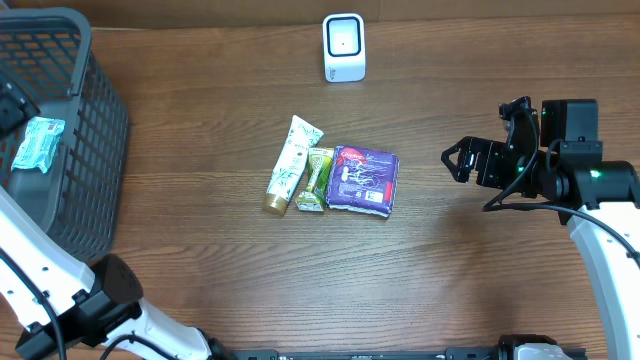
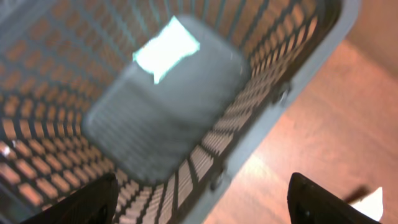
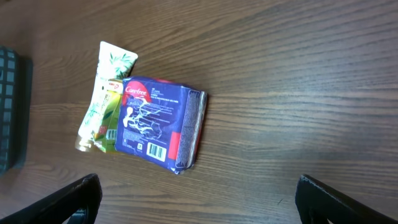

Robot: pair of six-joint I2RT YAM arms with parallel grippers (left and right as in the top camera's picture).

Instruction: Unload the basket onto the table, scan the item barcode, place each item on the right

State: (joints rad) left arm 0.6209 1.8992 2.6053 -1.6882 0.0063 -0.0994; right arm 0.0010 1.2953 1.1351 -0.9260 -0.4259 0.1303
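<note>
1. My left gripper (image 2: 200, 190) hangs over the grey basket (image 2: 292, 68), fingers spread wide with nothing between them.
2. A pale blue packet (image 2: 166, 48) lies on the basket floor.
3. My right gripper (image 3: 196, 190) is spread wide and empty, above the table (image 3: 298, 74), to the right of the items.
4. The purple pack (image 3: 155, 124), white tube (image 3: 106, 87) and green sachet (image 1: 317, 180) lie touching, side by side, mid-table.
5. The white scanner (image 1: 344, 47) stands beyond them, well apart.

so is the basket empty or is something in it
Not empty: one pale teal packet lies flat on the floor of the basket, seen from overhead and from the left wrist.
</note>
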